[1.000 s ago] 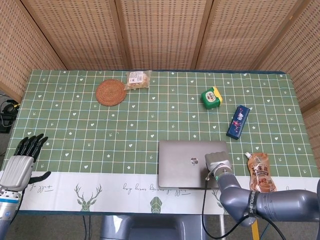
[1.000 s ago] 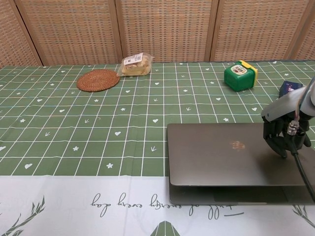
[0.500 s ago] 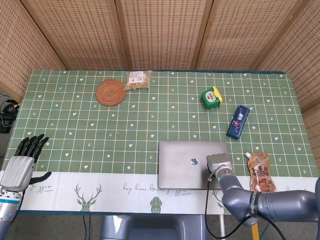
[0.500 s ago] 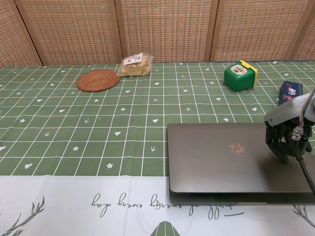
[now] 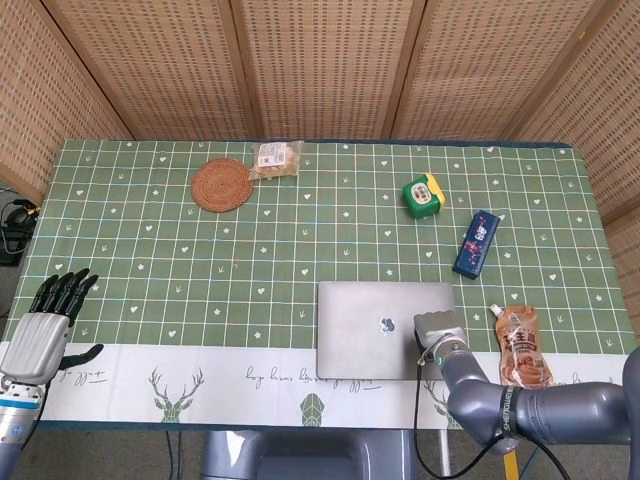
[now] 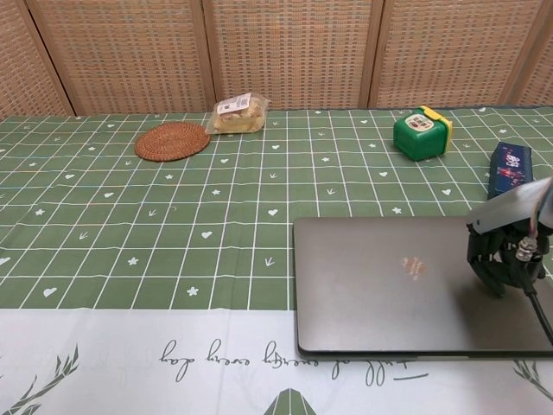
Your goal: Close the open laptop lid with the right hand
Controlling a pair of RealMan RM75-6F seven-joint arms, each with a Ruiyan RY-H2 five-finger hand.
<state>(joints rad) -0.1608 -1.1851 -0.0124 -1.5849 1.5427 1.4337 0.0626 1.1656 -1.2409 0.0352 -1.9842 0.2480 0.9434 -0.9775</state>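
Laptop lid (image 6: 406,277) dropped flat (right hand (image 6: 505,264) atop)

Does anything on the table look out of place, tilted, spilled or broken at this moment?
Nothing stands out. The laptop lies flat with its lid down, square to the table edge, the right hand resting on its right side. The other items lie apart from it, with no spill or damage visible.

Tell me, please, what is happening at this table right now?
The robot's right hand is pressing on the right side of the laptop lid, which now lies flat and looks fully closed near the front of the table. The left hand hangs open over the table's front left corner, holding nothing. A woven coaster, a green box and some snack packets lie untouched further back.
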